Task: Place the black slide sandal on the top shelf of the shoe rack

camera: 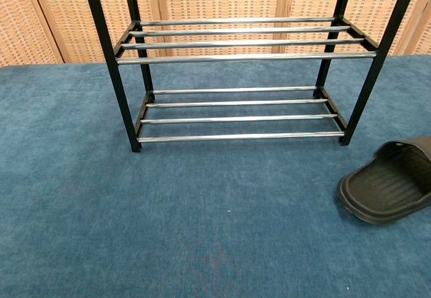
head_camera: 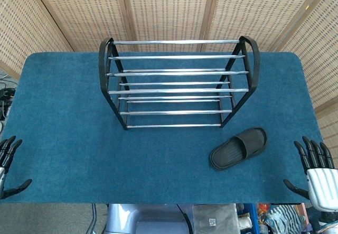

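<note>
The black slide sandal [head_camera: 238, 148] lies flat on the blue table, in front of the rack's right end; the chest view shows the sandal [camera: 390, 187] at its right edge, partly cut off. The shoe rack [head_camera: 177, 81] stands mid-table, black frame with chrome bars, its shelves bare; in the chest view the rack [camera: 242, 76] fills the upper half. My right hand [head_camera: 317, 168] hovers at the table's front right corner, fingers spread, holding nothing, right of the sandal. My left hand [head_camera: 8, 165] sits at the front left edge, fingers apart, empty. Neither hand shows in the chest view.
The blue felt table [head_camera: 79, 139] reaches from edge to edge. Woven wicker screens [head_camera: 174, 12] stand behind it. Cables and clutter [head_camera: 222, 221] lie below the front edge.
</note>
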`<state>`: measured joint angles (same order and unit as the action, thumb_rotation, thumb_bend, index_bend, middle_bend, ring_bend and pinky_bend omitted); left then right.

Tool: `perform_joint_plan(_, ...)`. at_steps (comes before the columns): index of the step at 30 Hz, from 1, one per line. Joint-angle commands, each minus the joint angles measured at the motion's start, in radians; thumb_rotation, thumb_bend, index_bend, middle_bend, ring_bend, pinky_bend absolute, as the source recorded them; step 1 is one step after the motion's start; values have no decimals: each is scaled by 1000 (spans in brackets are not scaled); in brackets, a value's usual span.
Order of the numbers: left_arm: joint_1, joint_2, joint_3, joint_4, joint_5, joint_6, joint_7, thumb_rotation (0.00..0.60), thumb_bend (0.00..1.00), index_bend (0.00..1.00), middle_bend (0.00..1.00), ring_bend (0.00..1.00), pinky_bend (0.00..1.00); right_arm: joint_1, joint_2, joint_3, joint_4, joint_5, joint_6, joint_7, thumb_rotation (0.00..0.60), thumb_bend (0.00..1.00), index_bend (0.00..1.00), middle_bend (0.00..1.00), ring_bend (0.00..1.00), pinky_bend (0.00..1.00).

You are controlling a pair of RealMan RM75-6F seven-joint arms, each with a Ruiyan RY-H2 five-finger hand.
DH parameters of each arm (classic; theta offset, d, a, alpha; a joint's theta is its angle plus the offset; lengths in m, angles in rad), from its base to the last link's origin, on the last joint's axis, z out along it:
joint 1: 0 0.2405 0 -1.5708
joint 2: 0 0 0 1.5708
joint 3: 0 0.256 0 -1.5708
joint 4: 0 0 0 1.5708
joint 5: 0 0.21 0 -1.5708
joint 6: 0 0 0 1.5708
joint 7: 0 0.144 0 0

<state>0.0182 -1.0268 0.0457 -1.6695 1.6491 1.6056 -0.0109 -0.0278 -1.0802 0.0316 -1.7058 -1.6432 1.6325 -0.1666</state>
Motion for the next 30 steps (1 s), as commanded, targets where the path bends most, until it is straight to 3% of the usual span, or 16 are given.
perform_joint_plan(1, 0, 0, 0, 0, 0, 0, -1, 600, 171, 0, 0, 0, 0, 1, 1, -2, 0, -1, -3, 2, 600, 0, 0, 0, 0, 0)
perform_joint_plan(8, 0, 0, -1, 0, -2, -3, 0, 600, 172, 0, 0, 0, 0, 14, 9, -18, 6, -17, -36, 16, 600, 0, 0, 0, 0, 0)
perform_joint_plan(10, 0, -1, -4, 0, -7, -3, 0, 600, 172, 0, 0, 0, 0, 44, 18, -37, 10, -51, -89, 51, 600, 0, 0, 0, 0, 0)
perform_joint_plan(20, -14, -5, -18, -17, -39, -33, 27, 600, 172, 0, 0, 0, 0, 327, -16, -65, 128, -252, -394, 248, 600, 0, 0, 0, 0, 0)
perform_joint_plan(30, -38, -14, -32, -22, -88, -92, 59, 600, 171, 0, 0, 0, 0, 488, -143, -27, 187, -180, -645, 136, 600, 0, 0, 0, 0, 0)
